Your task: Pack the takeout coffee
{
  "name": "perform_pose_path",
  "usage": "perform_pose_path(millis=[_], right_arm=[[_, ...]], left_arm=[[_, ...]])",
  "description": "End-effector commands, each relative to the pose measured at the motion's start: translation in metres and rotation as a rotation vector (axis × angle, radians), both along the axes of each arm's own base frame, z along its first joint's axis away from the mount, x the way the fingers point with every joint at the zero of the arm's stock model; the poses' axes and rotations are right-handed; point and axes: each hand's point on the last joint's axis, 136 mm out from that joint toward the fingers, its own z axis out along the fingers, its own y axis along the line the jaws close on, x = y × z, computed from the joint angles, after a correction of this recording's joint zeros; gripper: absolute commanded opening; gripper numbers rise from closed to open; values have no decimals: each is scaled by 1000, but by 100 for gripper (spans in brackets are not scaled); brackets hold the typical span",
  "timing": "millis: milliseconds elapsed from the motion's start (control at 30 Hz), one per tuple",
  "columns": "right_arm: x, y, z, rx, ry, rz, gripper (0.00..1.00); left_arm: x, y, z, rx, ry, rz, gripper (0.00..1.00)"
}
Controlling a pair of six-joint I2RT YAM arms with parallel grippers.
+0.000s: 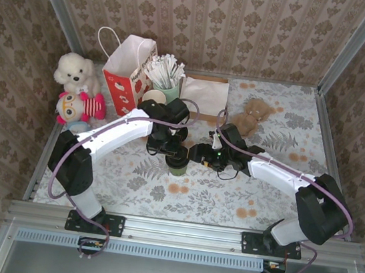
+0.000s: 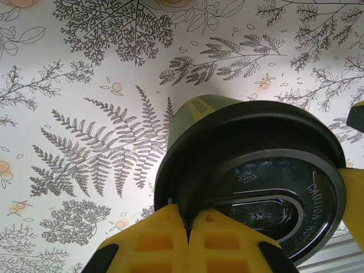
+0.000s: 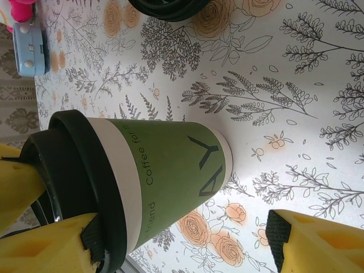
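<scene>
The cup [image 1: 177, 169] stands upright mid-table [image 1: 262, 194], its long axis vertical, between the two arms. The right gripper [image 3: 179, 230] reaches in at a slant from the cup's right side, spread wide, the cup wall just ahead between its fingers. The left gripper [image 2: 187, 223] is on top, pressed together on the rim of the lid [image 2: 256, 187]. A side grasp looks likeliest for the right.

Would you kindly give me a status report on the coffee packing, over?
Left pincer shut on black lid rim. Right pincer open, alongside green coffee cup. Cup upright on table, lid on. Paper bag at back, stick holder beside it.
</scene>
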Motion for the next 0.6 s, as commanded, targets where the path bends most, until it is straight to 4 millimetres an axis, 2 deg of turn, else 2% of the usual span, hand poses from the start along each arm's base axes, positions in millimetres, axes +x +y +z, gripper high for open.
perform_pose_path(millis=[0, 133, 333, 567], right_arm=[[4, -9, -18, -69, 38, -45, 77], [-5, -18, -36, -132, 96, -35, 77], [-13, -24, -43, -161, 133, -24, 77], [-19, -31, -51, -190, 164, -25, 77]], left_arm=[[-11, 4, -15, 54, 68, -37, 0], [-15, -1, -19, 40, 91, -46, 0], [-17, 0, -24, 52, 106, -59, 0], [-24, 5, -44, 81, 151, -63, 0]])
